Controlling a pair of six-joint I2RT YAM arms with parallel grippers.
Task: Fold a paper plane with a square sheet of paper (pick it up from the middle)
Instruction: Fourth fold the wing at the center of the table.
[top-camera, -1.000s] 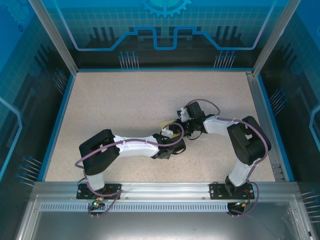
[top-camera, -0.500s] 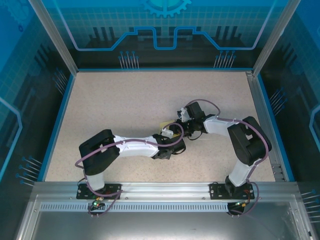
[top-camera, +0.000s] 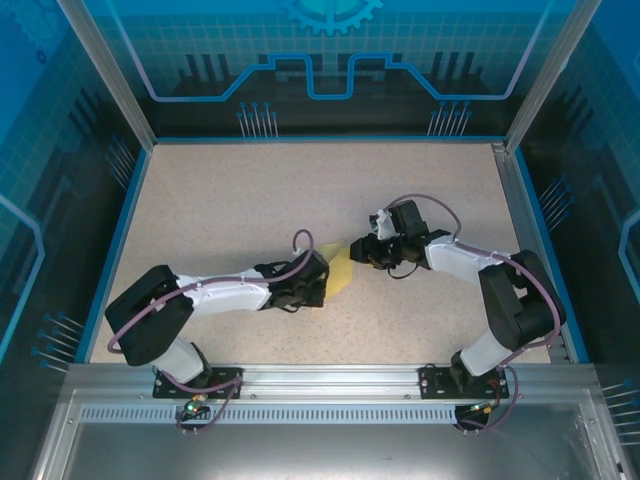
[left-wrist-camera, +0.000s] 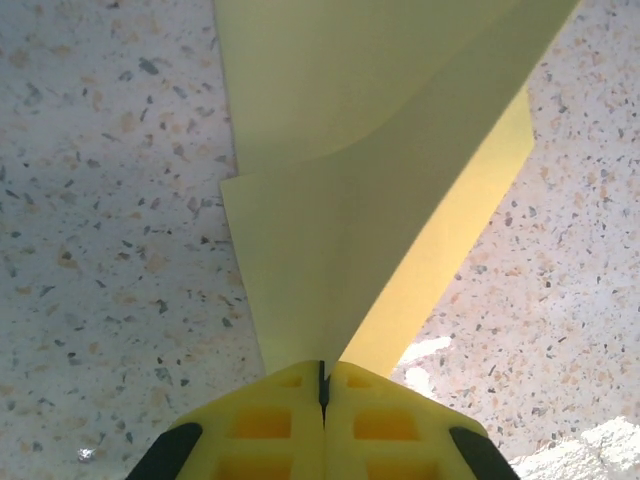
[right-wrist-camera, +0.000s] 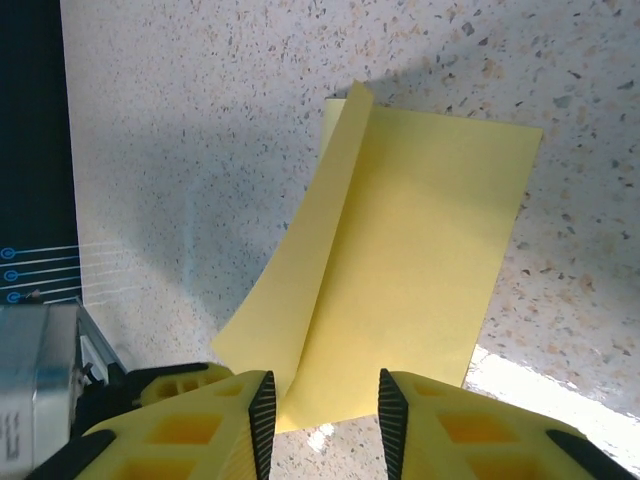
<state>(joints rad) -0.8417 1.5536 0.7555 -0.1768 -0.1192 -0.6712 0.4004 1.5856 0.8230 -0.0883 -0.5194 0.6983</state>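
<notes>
Speckled beige counter (top-camera: 230, 200) carries the work, mid-counter between the two arms. The pale-yellow square sheet of paper (top-camera: 341, 272) sits there. One long crease runs down it: in the right wrist view one part lies flat on the counter and the other flap (right-wrist-camera: 300, 260) stands up along the fold.

Judgement: early stage. There looks to be one fold, but no pointed nose, no layered wings, no dart shape yet. Most of the plane folding is left.

Left claw (left-wrist-camera: 322, 385): yellow jaws pressed together, pinching the sheet's near edge so the paper rises away from it.

Right claw (right-wrist-camera: 322, 415): jaws moderately apart, holding nothing. The sheet's near edge lies just ahead of the gap, and I cannot tell whether it touches the paper.

Likely next: flatten the raised flap or start the corner folds.
</notes>
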